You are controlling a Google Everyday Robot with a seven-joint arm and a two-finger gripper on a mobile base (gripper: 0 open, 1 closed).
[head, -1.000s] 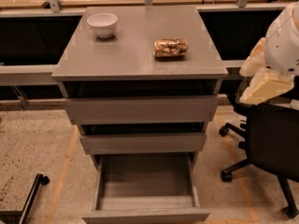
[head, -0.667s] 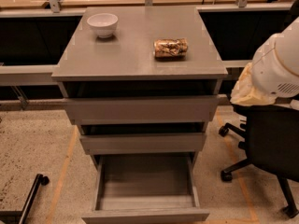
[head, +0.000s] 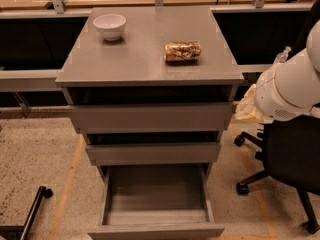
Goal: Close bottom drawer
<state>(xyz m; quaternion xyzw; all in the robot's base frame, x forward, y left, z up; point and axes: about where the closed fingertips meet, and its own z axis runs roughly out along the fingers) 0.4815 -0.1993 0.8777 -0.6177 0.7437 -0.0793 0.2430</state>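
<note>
Low at centre, bottom drawer (head: pixel 156 204) gapes, pincer at right.

Bottom drawer (head: pixel 156 230) front unobstructed; office chair (head: pixel 292 159), white arm (head: pixel 292 86) crowd right; claw in view.

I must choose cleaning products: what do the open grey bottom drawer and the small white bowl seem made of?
Open grey bottom drawer: probably painted metal or laminate; flat matte grey, thin walls. Small round white bowl: likely glazed ceramic, though plastic is possible; smooth, faint shine. The gripper is in view; it shows with the white arm at right.
</note>
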